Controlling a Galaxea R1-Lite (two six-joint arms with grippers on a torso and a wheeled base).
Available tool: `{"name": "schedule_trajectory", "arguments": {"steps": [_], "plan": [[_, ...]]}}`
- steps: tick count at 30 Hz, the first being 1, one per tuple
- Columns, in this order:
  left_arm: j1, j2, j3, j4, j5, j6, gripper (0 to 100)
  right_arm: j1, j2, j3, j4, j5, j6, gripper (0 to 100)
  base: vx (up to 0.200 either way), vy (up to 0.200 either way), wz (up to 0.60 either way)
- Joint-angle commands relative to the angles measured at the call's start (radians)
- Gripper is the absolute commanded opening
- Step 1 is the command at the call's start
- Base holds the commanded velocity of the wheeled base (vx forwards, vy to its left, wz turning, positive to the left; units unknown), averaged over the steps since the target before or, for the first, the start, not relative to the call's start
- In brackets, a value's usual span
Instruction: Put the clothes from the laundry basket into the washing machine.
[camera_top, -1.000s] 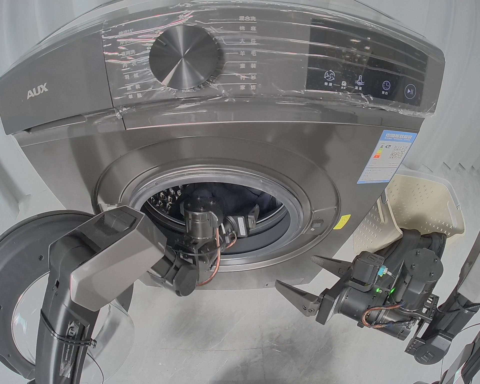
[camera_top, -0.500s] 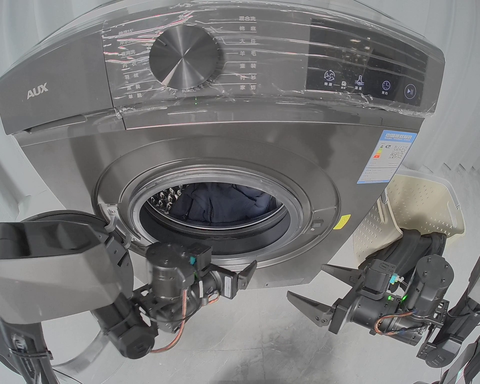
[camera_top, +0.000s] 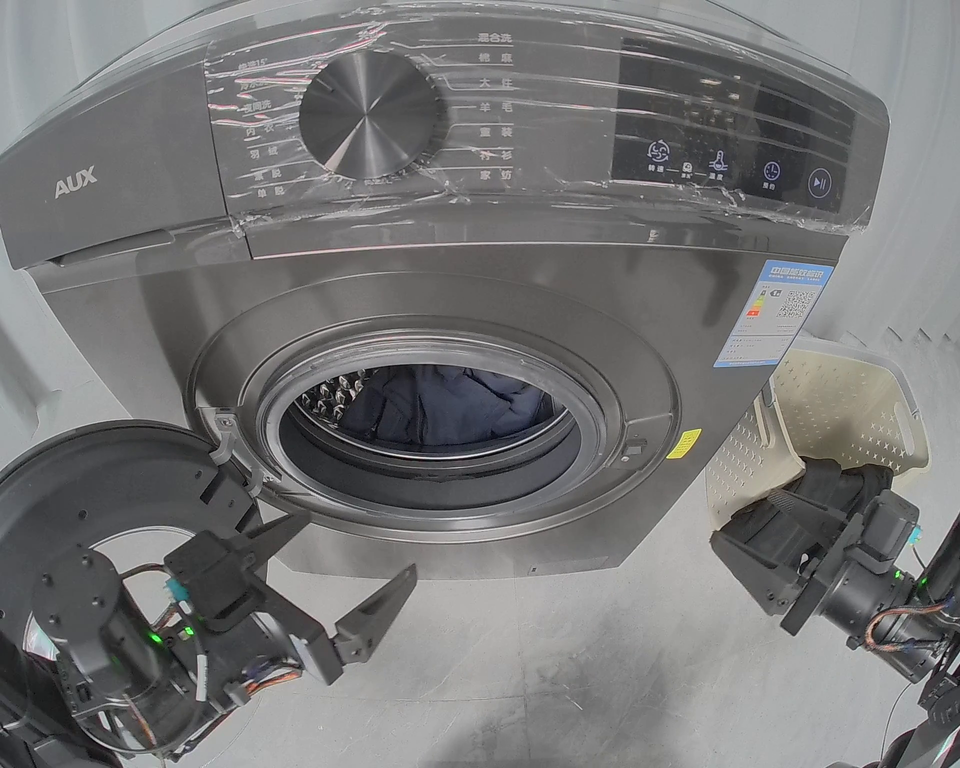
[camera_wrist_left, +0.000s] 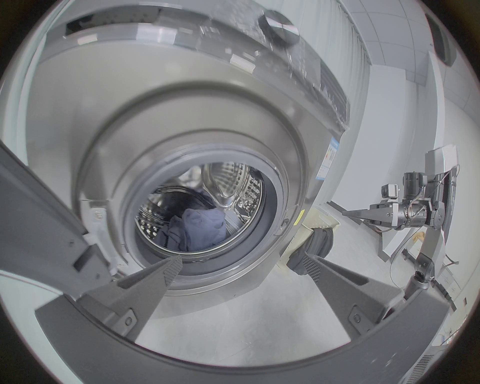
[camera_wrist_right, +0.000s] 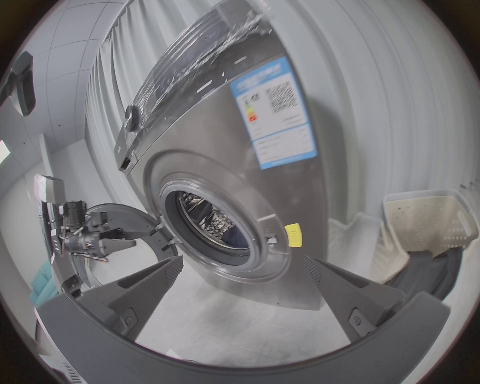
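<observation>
The washing machine (camera_top: 450, 290) stands with its round door (camera_top: 90, 480) swung open to the left. Dark blue clothes (camera_top: 440, 405) lie inside the drum (camera_wrist_left: 195, 227). At the right, a cream laundry basket (camera_top: 850, 400) stands upright, with dark clothes (camera_top: 830, 480) spilling from its mouth. My left gripper (camera_top: 355, 550) hangs open and empty low in front of the door, below and left of the drum opening. My right gripper (camera_top: 770, 545) is open and empty, just in front of the dark clothes (camera_wrist_right: 430, 272) at the basket (camera_wrist_right: 430, 220).
Grey floor (camera_top: 560, 660) stretches in front of the machine between the two arms. White curtains (camera_wrist_right: 400, 100) hang behind the basket. The open door (camera_wrist_right: 130, 220) sticks out on the left side.
My left gripper has pulled out of the drum and dropped down to the left, leaving the blue clothes inside. My right gripper has moved right, up to the basket's dark clothes.
</observation>
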Motion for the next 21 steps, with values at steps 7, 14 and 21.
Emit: {"name": "schedule_trajectory", "arguments": {"steps": [7, 14, 21], "plan": [[0.054, -0.426, 0.111, 0.242, 0.030, 0.010, 100, -0.175, -0.550, 0.023, 0.574, 0.003, -0.029, 100, -0.200, 0.000, 0.00], [0.134, -0.656, 0.111, 0.472, 0.027, 0.004, 100, -0.227, -0.717, 0.023, 0.732, -0.003, -0.061, 100, -0.200, 0.000, 0.00], [0.223, -0.962, 0.111, 0.756, 0.007, 0.010, 100, -0.371, -0.798, -0.029, 0.810, 0.004, -0.081, 100, -0.114, 0.000, 0.00]]}}
